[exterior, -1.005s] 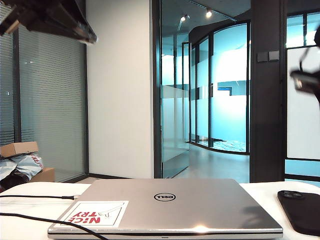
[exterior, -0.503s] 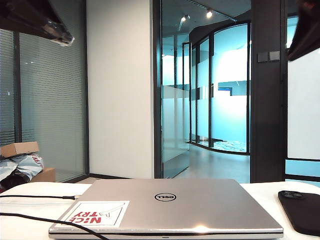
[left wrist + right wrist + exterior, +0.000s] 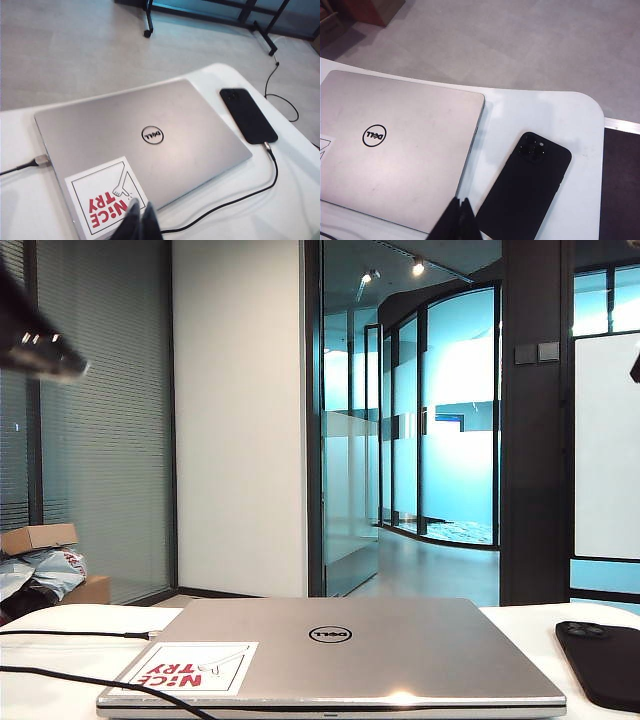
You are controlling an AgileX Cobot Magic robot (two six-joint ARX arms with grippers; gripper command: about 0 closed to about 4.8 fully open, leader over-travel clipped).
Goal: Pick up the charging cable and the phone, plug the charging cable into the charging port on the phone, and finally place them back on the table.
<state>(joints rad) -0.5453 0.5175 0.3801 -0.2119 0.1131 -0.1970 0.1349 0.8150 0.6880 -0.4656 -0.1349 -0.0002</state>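
Note:
The black phone (image 3: pixel 248 115) (image 3: pixel 525 192) (image 3: pixel 603 664) lies flat on the white table (image 3: pixel 30 205), beside the laptop's right side. The charging cable (image 3: pixel 240 197) (image 3: pixel 70 676) runs along the table in front of the laptop. Its plug (image 3: pixel 267 146) sits at the phone's near end, seemingly in the port. My left gripper (image 3: pixel 140 212) hangs shut and empty high above the laptop's sticker corner, and shows blurred at the exterior view's upper left (image 3: pixel 62 362). High over the gap between laptop and phone, my right gripper (image 3: pixel 460 204) is shut and empty.
A closed silver Dell laptop (image 3: pixel 330 650) (image 3: pixel 145 135) (image 3: pixel 395 145) fills the middle of the table. A second black cord (image 3: pixel 70 633) ends at the laptop's left side (image 3: pixel 40 160). The rounded table edge (image 3: pixel 592 107) lies just past the phone.
Both arms have drawn back toward the edges of the exterior view: the left one slid left and lower, the right one almost out of frame. Phone, cable and laptop have stayed still.

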